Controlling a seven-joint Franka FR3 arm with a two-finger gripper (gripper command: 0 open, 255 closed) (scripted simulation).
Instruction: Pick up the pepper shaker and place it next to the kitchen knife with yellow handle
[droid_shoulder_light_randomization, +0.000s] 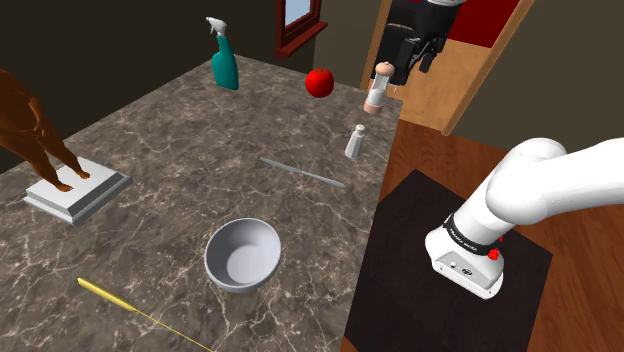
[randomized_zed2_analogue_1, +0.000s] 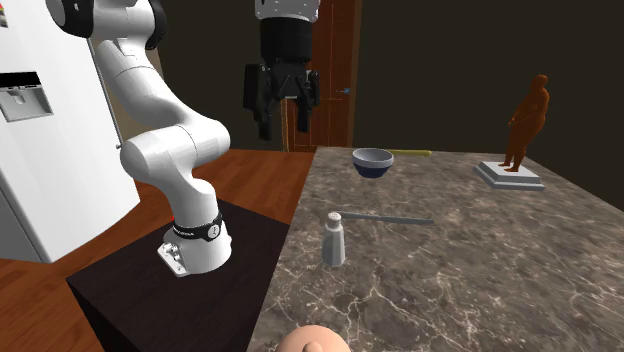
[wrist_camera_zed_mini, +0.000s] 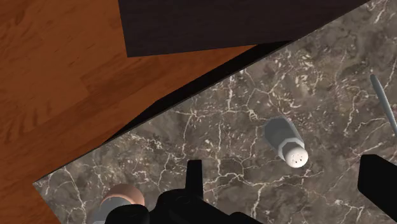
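Gripper (randomized_zed2_analogue_1: 284, 122): high over the table's edge, pointing down; fingers wide apart, nothing in them. Prob. set for a grasp from above.
Pepper shaker (droid_shoulder_light_randomization: 355, 143): grey w/ holed top, upright on the marble table (droid_shoulder_light_randomization: 170, 130), near the edge on the side of the stand (droid_shoulder_light_randomization: 400, 300). In the wrist view it lies between the two fingers, well below them, not touched.
Peach-topped shaker (droid_shoulder_light_randomization: 378, 88): near the same edge, further along. I take the grey one as target, since the hand is centred on it.
Grey utensil (droid_shoulder_light_randomization: 302, 172): flat, near the shaker, not touching.
Yellow-handled knife (droid_shoulder_light_randomization: 108, 294): far end, shoulder view's lower left, close to that edge.
Bowl (droid_shoulder_light_randomization: 242, 253): between shaker and knife, so the carry should go over or around it.
Free room: bare marble betw. bowl and knife, enough for the shaker I think; keep it off the edge.
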